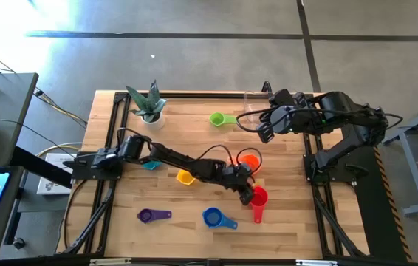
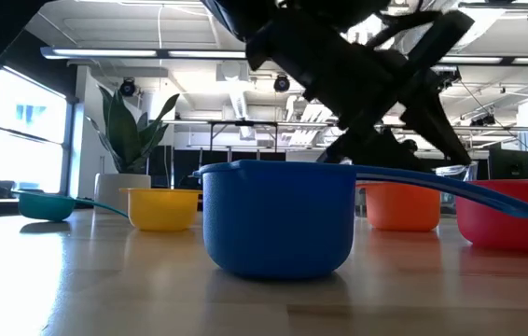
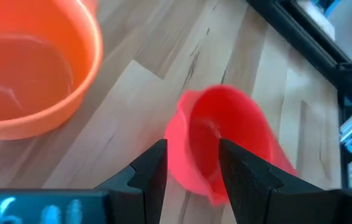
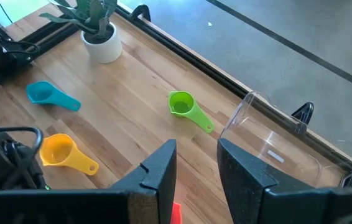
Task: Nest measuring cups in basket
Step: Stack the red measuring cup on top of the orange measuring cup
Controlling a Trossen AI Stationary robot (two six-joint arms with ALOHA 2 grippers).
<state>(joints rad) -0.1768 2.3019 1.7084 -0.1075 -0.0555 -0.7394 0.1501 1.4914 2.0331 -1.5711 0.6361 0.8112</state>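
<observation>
The red cup point(image 1: 259, 196) stands on the table right of centre, handle toward the near edge. My left gripper point(image 3: 191, 149) is open and slants down over it. One finger is outside the cup's wall point(image 3: 185, 168) and the other is over its hollow. The orange cup point(image 1: 249, 160) stands just beyond. The yellow point(image 1: 184, 177), teal point(image 1: 150, 165), green point(image 1: 219, 119), purple point(image 1: 148, 216) and blue point(image 1: 213, 218) cups lie apart on the table. The clear basket point(image 4: 269, 137) stands at the far edge. My right gripper point(image 1: 264, 134) hangs open, high above the table near it. My left gripper has the red cup's wall point(image 3: 185, 168) between its open fingers, coming slanting down from the table's left. I cannot tell whether either finger touches the wall. The cup rests on the table.
A white pot with a plant point(image 1: 148, 107) stands at the far left. The left arm stretches across the table's middle, past the yellow cup. Bare wood lies between the green cup and the orange cup.
</observation>
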